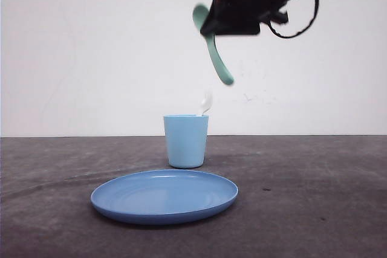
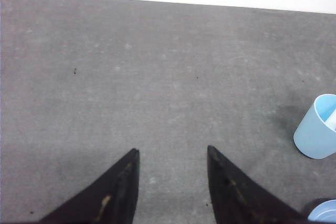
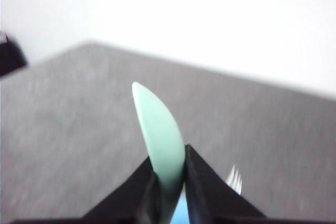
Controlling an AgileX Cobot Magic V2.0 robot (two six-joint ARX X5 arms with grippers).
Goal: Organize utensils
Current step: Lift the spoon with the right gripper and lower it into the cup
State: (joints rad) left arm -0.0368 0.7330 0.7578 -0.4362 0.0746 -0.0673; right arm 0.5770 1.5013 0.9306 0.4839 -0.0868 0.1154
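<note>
My right gripper point(image 1: 208, 28) hangs high above the table, shut on the mint-green spoon point(image 1: 219, 58). The spoon's handle points down toward the light blue cup point(image 1: 185, 141), well above its rim. The right wrist view has the spoon point(image 3: 160, 129) pinched between the black fingers point(image 3: 202, 182), with the white fork's tines point(image 3: 234, 180) just beside them. The white fork point(image 1: 205, 103) stands in the cup, its top poking over the rim. My left gripper point(image 2: 172, 153) is open over bare table, with the cup point(image 2: 317, 127) off to one side.
A round blue plate point(image 1: 164, 196) lies on the dark grey table in front of the cup. A white wall stands behind the table. A cable point(image 1: 305, 19) loops under the right arm.
</note>
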